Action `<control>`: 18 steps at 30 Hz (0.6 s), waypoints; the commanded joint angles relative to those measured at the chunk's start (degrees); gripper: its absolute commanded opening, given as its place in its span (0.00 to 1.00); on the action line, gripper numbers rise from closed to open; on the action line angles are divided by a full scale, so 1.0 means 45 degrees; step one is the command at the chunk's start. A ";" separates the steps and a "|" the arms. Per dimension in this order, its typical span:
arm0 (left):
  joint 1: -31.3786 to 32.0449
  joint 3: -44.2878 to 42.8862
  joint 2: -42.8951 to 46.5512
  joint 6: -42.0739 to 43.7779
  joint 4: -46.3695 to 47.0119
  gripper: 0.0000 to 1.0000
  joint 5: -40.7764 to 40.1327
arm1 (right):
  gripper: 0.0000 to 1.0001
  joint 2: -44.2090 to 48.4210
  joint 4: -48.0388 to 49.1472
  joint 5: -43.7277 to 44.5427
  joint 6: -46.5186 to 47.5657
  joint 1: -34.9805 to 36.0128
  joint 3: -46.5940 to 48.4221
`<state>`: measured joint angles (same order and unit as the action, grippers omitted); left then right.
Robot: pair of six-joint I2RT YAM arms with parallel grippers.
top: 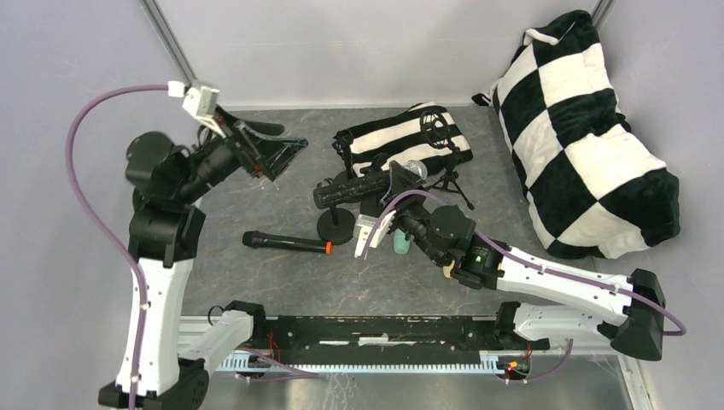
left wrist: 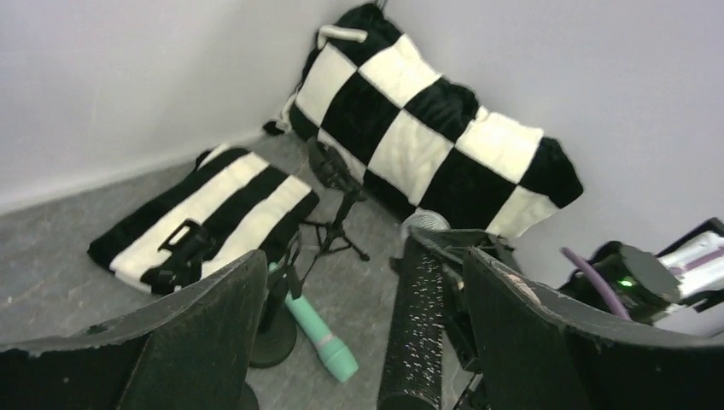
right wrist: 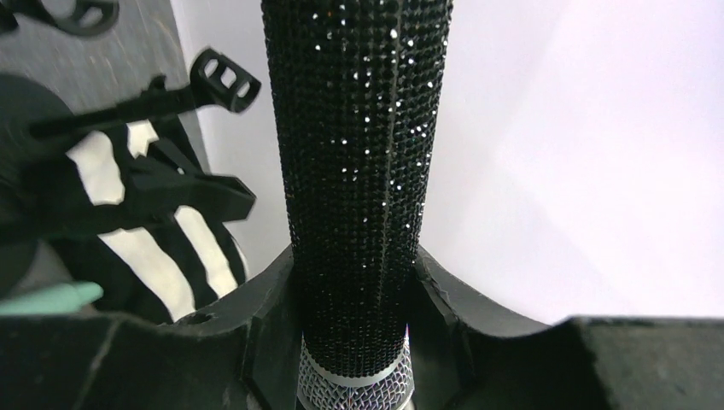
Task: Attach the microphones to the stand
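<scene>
Mic (top: 354,190) clamped in right end effector (top: 397,181) lies level near stand (top: 335,226), handle toward left edge; left end effector (top: 289,138) apart, farther.

- The black glitter microphone (right wrist: 354,171) is running out past the top edge of the right wrist view, and its silver mesh head (right wrist: 354,391) is being cropped by the bottom edge.
- The mint green microphone (top: 399,246) is lying mostly covered by the right arm's wrist (top: 444,231) at the centre of the top view.
- The round stand base (left wrist: 275,340) is sitting half hidden behind a finger of the left gripper (left wrist: 363,260), lower left of the left wrist view.
- That gripper's fingers are being cut off by the bottom edge.
</scene>
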<state>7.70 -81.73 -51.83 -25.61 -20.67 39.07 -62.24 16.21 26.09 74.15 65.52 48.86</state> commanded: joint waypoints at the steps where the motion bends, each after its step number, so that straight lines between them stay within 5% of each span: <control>1: 0.1316 -0.0946 -0.0958 0.2054 -0.2132 0.88 -0.1957 | 0.00 0.0895 0.0234 0.1218 0.1902 0.0032 0.0119; 5: 0.6147 -0.1602 -0.2278 0.3816 -0.3089 0.89 -0.7119 | 0.01 0.1672 -0.0833 0.1408 0.1806 0.0040 -0.0031; 9: 0.8969 -0.2389 -0.3416 0.4442 -0.3067 0.91 -0.8635 | 0.02 0.2402 -0.1960 0.1203 0.2043 0.0045 -0.0420; 18: 0.9553 -0.3028 -0.4212 0.4378 -0.2815 0.93 -0.7433 | 0.00 0.3861 -0.2030 0.1425 0.2720 0.0031 -0.1615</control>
<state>50.26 -92.55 -70.96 -8.45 -34.98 4.60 -47.33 5.80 31.33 83.83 65.52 42.59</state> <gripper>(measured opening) 0.929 0.463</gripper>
